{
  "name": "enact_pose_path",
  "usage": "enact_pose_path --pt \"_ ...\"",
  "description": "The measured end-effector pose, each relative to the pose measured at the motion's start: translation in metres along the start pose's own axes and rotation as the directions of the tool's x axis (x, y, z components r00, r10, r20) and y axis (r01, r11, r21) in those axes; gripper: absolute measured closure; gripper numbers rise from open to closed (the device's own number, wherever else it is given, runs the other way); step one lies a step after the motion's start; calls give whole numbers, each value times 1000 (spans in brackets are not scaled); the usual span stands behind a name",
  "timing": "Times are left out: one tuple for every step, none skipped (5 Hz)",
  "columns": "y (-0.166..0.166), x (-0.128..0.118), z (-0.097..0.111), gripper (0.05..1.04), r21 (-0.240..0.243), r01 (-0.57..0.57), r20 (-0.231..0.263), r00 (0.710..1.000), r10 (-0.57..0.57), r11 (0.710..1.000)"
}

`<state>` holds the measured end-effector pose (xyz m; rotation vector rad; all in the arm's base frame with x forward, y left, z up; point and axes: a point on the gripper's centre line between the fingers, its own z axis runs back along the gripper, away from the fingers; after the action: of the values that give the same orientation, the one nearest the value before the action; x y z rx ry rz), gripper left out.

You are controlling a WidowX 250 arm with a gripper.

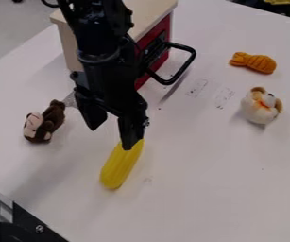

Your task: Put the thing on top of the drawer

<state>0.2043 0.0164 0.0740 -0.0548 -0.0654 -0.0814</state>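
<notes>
The black gripper (112, 136) hangs over the left-middle of the table, its two fingers spread apart with nothing seen between them. Below it lies a long yellow object (118, 168), like an ear of corn, slanting from lower left to upper right. Its upper end is at the right fingertip in this view; whether they touch I cannot tell. Behind the arm stands the drawer unit (151, 14), with a pale wooden top, a red front and a black handle (186, 66). The arm hides part of its top and front.
A brown monkey toy (45, 122) lies left of the gripper. To the right are a fluffy white-and-tan toy (260, 107) and an orange toy (254, 62). The black handle juts out from the drawer just right of the arm. Dark hardware and a cable occupy the lower left corner.
</notes>
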Motion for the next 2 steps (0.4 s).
enact_pose_path --pt "-2 -3 -4 85 -5 3 -20 1000 -3 1000" --pt "-24 37 -12 85 1 79 -19 997 -79 997"
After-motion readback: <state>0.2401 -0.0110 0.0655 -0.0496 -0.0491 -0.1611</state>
